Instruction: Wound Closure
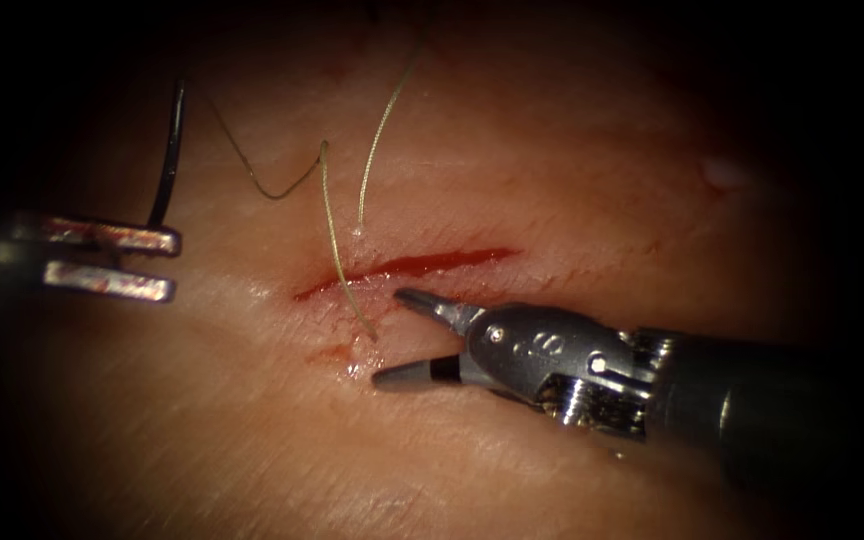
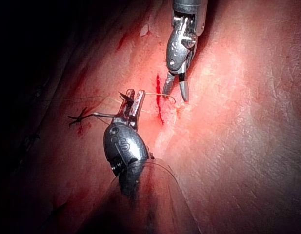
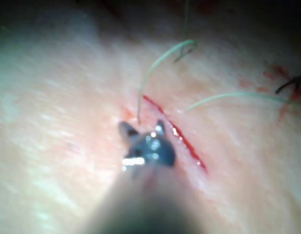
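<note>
**Wound closure: items in view**

- Tissue (image 1: 572,150): pale pork belly surface bearing one short cut (image 1: 422,265), lined with red fluid (image 1: 452,260).
- Left gripper (image 1: 147,262): at the endoscope view's left, well apart from the cut. The two jaws show a gap between them at the tips, yet the upper jaw meets the dark curved needle (image 1: 167,160), which rises from it, clear of the tissue. In the left wrist view the needle (image 2: 99,115) crosses these jaws near their tips.
- Right gripper (image 1: 392,335): jaws spread wide, grasping nothing, resting just below the cut's left end, beside the thread's entry point.
- Thread (image 1: 337,250): pale strand crossing the cut near its left end, entering the tissue on both sides; loops upward and trails toward the needle.
</note>
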Available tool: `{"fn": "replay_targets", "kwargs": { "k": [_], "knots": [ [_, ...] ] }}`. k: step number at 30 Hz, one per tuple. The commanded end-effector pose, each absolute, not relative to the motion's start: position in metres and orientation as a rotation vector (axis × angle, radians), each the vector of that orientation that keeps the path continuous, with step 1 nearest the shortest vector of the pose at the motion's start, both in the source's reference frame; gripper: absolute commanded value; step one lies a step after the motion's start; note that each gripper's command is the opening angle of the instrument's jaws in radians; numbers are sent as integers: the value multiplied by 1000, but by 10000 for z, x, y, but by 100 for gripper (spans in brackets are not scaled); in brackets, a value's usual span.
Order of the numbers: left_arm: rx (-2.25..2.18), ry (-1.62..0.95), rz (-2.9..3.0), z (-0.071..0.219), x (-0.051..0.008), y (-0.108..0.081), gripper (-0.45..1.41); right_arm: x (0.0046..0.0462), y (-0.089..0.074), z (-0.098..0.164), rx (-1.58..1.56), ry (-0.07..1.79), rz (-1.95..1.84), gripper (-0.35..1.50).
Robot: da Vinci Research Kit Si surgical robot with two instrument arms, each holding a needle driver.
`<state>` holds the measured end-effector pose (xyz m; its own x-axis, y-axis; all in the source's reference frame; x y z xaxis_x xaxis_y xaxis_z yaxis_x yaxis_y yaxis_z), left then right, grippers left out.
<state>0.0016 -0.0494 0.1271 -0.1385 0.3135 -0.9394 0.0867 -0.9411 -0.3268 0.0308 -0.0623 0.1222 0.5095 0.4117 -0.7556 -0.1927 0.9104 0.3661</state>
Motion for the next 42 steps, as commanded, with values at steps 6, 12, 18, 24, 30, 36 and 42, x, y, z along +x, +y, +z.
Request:
{"fn": "replay_targets", "kwargs": {
  "k": [6,12,18,24,30,36,42],
  "knots": [
    [-1954,-456,2216,1280,14,-490,-45,329,-623,1234,262,969,357,71],
    [-1953,-455,2216,1280,14,-490,-45,329,-625,1243,332,964,305,-35],
    [-1953,-454,2216,1282,14,-489,-45,307,-634,1237,378,948,309,-35],
    [-1948,-447,2221,1289,11,-487,-45,263,-652,1210,401,952,312,-35],
    [-1952,-392,2184,1301,-14,-483,-45,211,-671,1179,387,940,331,-35],
    [-1965,-381,2163,1301,-40,-487,-45,164,-701,1154,410,931,338,-35],
    [-1972,-391,2162,1299,-44,-490,-45,133,-738,1125,443,922,331,-35]
  ]
}}
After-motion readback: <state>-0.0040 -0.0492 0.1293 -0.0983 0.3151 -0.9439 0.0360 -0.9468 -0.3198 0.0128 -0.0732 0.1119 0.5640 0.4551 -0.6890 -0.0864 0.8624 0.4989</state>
